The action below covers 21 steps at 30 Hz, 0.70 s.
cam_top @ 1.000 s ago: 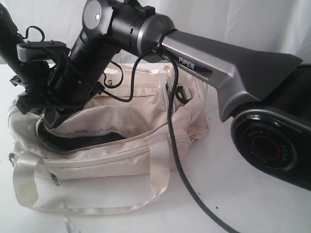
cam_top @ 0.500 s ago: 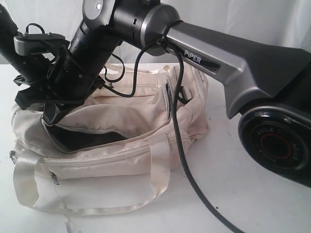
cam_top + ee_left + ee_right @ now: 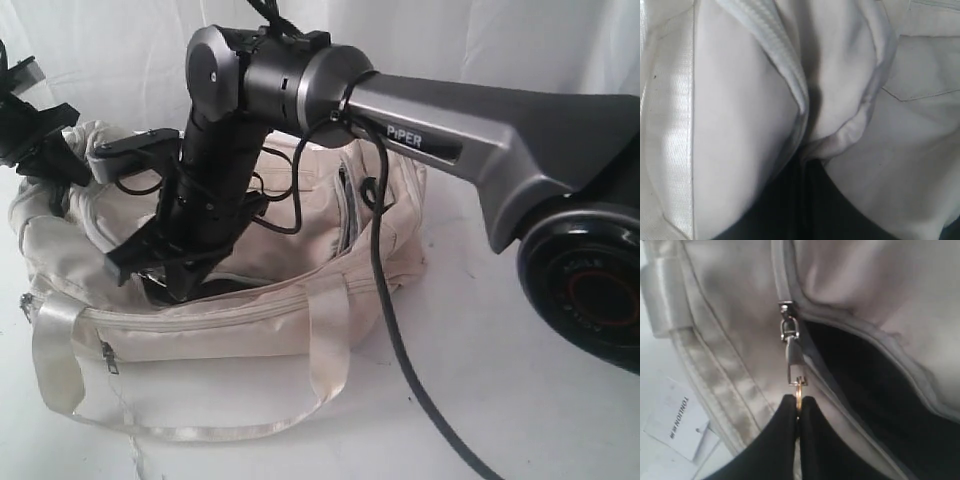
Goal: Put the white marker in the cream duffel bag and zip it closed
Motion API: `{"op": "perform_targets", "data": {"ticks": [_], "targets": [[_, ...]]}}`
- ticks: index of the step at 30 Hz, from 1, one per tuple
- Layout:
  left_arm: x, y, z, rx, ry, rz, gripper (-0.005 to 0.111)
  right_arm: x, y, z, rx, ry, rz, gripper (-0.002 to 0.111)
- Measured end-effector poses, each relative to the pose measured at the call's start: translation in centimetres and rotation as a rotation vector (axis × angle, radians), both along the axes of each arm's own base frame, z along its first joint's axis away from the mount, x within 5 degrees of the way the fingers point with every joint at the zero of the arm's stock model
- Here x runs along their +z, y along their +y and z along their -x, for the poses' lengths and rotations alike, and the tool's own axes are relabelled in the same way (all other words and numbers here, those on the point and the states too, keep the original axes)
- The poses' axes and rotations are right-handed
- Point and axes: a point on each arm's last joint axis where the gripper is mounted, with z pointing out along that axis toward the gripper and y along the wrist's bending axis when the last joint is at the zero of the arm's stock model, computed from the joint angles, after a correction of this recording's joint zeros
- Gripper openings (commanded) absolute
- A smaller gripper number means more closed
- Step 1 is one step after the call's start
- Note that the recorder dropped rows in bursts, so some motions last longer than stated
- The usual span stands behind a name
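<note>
Cream duffel bag on white table.

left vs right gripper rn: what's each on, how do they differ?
The right gripper pinches the zipper pull by its metal ring. The left gripper looks shut on a fold of the bag fabric. In the exterior view the right gripper sits mid-bag at the open top and the left gripper at the bag's left end. The right's hold shows plainly, while the left's tips are mostly buried in cloth. Both are shut, both on the bag.
</note>
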Motion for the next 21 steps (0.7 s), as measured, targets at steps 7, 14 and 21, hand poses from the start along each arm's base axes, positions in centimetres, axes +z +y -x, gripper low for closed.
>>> {"op": "perform_targets", "data": {"ticks": [7,14,21], "targets": [[0.0,0.0,0.0,-0.009,-0.007,-0.002,0.0,2.9,-3.6,1.1,-0.044,-0.117,0.116,0.0],[0.5,-0.5,0.0,-0.13,-0.096,0.04,0.003,2.6,-7.5,0.7,-0.102,-0.095,0.187,0.0],[3.1,-1.7,-0.5,-0.346,-0.465,0.158,0.063,2.3,-7.8,0.8,-0.101,-0.077,0.204,0.0]]}}
